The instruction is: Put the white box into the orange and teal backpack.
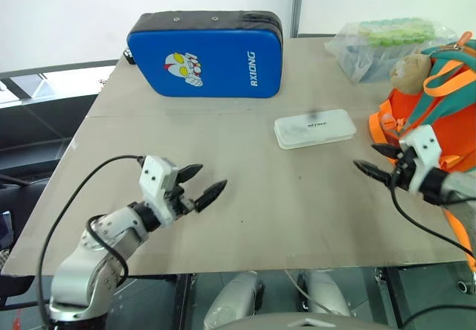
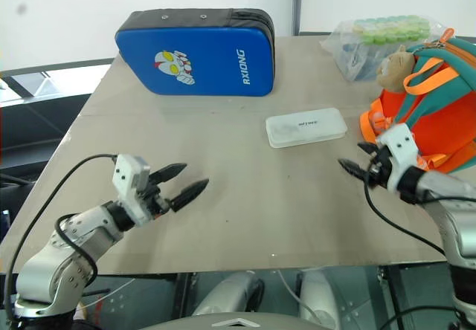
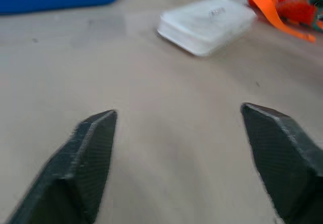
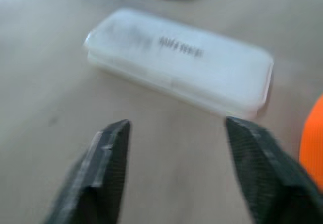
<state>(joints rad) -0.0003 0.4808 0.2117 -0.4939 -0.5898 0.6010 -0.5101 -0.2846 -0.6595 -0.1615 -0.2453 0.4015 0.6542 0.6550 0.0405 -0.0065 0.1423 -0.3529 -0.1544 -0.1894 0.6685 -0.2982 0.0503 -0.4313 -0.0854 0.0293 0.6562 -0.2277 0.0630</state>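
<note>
The flat white plastic box (image 1: 314,128) is lying just beyond my right gripper (image 1: 378,160), untouched; my left gripper (image 1: 201,183) is hovering well apart. Both sets of fingers are standing spread, empty. The blue padded case (image 1: 205,53) is reading "RXIONG"; the box lettering is too blurred.

White box (image 1: 314,128) lies mid-table; backpack (image 1: 440,118) right; padded case (image 1: 205,54) behind-left.

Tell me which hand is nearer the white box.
Right. The right hand hovers open just short of the white box, beside the backpack; the left hand is open, farther across the table.
</note>
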